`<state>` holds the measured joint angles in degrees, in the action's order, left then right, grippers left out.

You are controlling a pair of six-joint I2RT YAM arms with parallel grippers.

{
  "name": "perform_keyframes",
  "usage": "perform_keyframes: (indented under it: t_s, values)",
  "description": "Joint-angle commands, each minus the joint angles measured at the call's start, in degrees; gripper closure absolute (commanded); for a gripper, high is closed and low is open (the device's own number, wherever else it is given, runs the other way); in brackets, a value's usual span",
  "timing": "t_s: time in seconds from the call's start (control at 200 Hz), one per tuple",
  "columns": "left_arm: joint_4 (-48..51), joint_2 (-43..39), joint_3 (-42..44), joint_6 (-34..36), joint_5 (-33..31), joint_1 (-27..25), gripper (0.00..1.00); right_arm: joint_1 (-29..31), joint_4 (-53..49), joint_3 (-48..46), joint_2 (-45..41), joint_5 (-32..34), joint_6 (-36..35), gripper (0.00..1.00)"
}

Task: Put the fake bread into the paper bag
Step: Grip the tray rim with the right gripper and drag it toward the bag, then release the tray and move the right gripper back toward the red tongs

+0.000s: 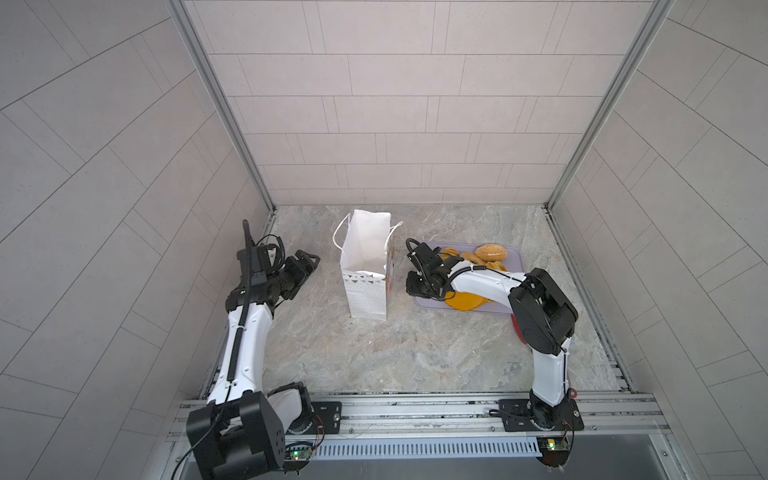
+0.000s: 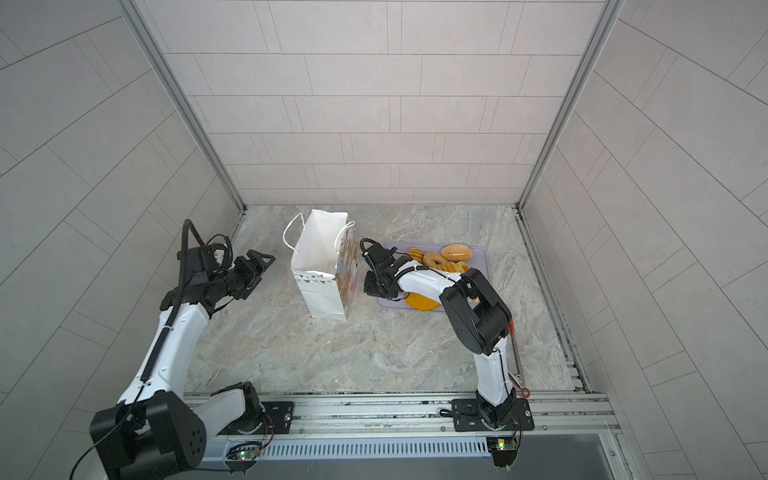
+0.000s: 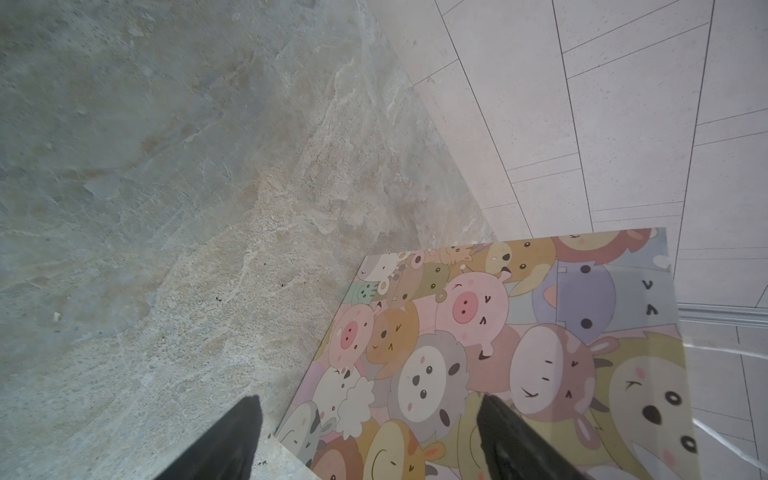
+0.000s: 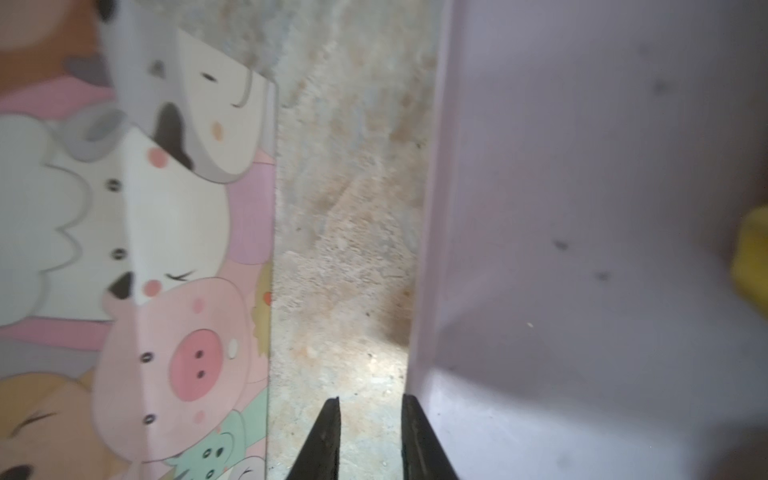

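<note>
**Scene from above and from both wrists.** You see the paper bag standing upright with its mouth open on the marbled tabletop, left of centre in both top views. It is white inside, with white cord handles looping off the rim. The narrow face toward the arm bases carries a band of small triangles above fine dots. Its broad sides are crowded with pastel cartoon animals — pigs, sheep and bears among them.

The fake bread lies on the lilac tray, just right of the bag and not touching it. Note the seeded tan bun at the far side, the ridged golden rings beside it, and a smooth orange oval at the near edge, partly hidden under the right arm.

The left gripper hovers left of the bag, near but apart from it. Its jaws are spread wide and empty, pointing at an animal-printed side.

The right gripper points down at the tray's rim on the bag's side, over the strip of tabletop between bag and tray. Its fingers are parted only slightly and hold nothing. Red-tipped tongs lie on the tabletop behind the right arm.
</note>
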<state>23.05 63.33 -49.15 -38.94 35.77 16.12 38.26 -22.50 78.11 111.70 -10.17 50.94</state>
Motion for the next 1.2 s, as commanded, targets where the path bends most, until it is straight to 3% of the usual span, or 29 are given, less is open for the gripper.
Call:
perform_keyframes:
  t_s: [0.0,0.135,0.375,0.6,0.786,0.956,1.196]
  values:
    - [0.13,-0.04,-0.34,0.88,-0.37,0.48,0.08,0.32,-2.34,0.80,-3.22,1.31,-3.11,0.57]
    - [0.26,-0.64,-0.67,0.89,-0.65,0.49,0.02,0.24,-5.22,1.43,-8.24,3.78,-6.63,0.47]
    - [1.93,-2.49,-1.48,2.23,-0.93,0.45,0.00,-2.57,-12.38,-2.39,-22.01,9.65,-10.80,0.47]
    - [0.80,-3.73,-0.01,2.02,-0.50,0.45,0.00,-9.49,-18.79,-18.18,-43.06,18.25,-12.23,0.54]
    - [-0.64,-3.13,0.54,1.34,0.80,0.40,0.00,-20.52,-25.93,-30.61,-58.57,16.32,-9.93,0.60]
    - [-2.22,-2.52,1.21,0.62,1.79,0.34,0.00,-28.69,-27.05,-38.06,-62.70,11.26,-8.87,0.53]
    - [-3.15,-2.69,1.94,0.00,2.47,0.32,0.00,-32.53,-25.86,-40.89,-60.99,10.97,-8.93,0.45]
